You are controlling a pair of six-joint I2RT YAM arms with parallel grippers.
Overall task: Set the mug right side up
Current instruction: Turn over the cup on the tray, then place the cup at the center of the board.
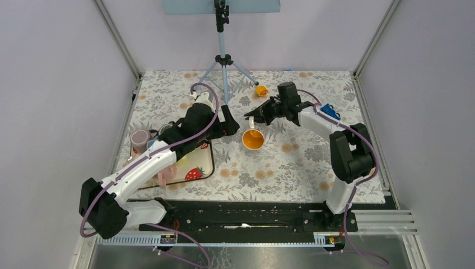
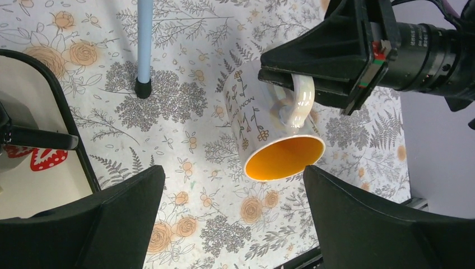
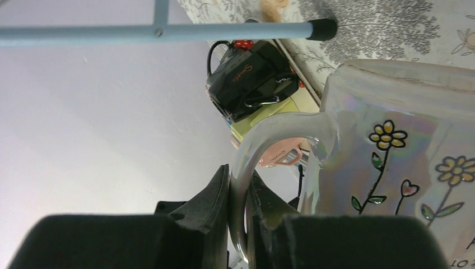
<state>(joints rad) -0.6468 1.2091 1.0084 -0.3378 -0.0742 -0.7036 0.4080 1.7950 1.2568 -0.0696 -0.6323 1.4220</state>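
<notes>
The mug (image 1: 253, 138) is white with flower drawings and an orange inside. It is tilted, its open mouth facing the camera and the near side. My right gripper (image 1: 255, 117) is shut on the mug's handle (image 3: 246, 168), the handle pinched between both fingers. In the left wrist view the mug (image 2: 263, 126) hangs from the right gripper above the cloth, handle (image 2: 297, 101) up. My left gripper (image 2: 235, 216) is open and empty, just left of the mug, not touching it.
A tray (image 1: 207, 165) with a strawberry print sits at the left under my left arm, with a pink mug (image 1: 139, 138) on it. A blue tripod (image 1: 223, 61) stands at the back centre. A small orange object (image 1: 261, 90) lies near it.
</notes>
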